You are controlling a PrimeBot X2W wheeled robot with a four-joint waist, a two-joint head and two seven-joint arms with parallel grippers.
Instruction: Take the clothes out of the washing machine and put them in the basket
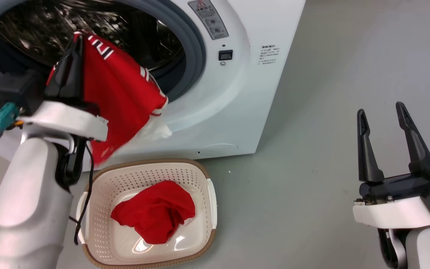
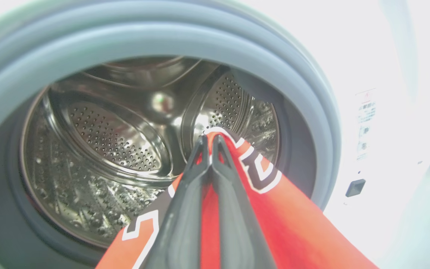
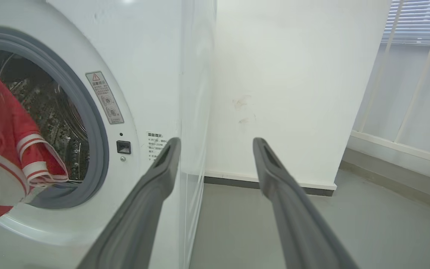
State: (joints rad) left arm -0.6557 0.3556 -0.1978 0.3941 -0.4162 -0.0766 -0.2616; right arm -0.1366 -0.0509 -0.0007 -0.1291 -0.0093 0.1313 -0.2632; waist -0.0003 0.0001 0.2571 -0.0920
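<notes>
The bright red jersey with white-and-black numbers and striped trim (image 1: 121, 97) hangs in front of the round port of the large white front-loading washing machine (image 1: 237, 93). Its lower edge comes down close to the back rim of the oval cream plastic basket with the brown woven-look rim (image 1: 144, 162), which stands on the grey floor (image 1: 330, 74) just before the machine. The left end effector (image 2: 209, 140) is clenched on the upper edge of the jersey, at the mouth of the perforated steel drum (image 2: 118, 138).

A plain red garment (image 1: 155, 215) already lies crumpled in the bottom of the basket, so I judge that about half of the task is done. What is left is to carry the jersey over the basket and let it go. It seems to be the last piece, but the fabric hides the lower front of the drum.

The right end effector (image 1: 380, 108) is released and holds nothing, well apart to the right above the floor.
</notes>
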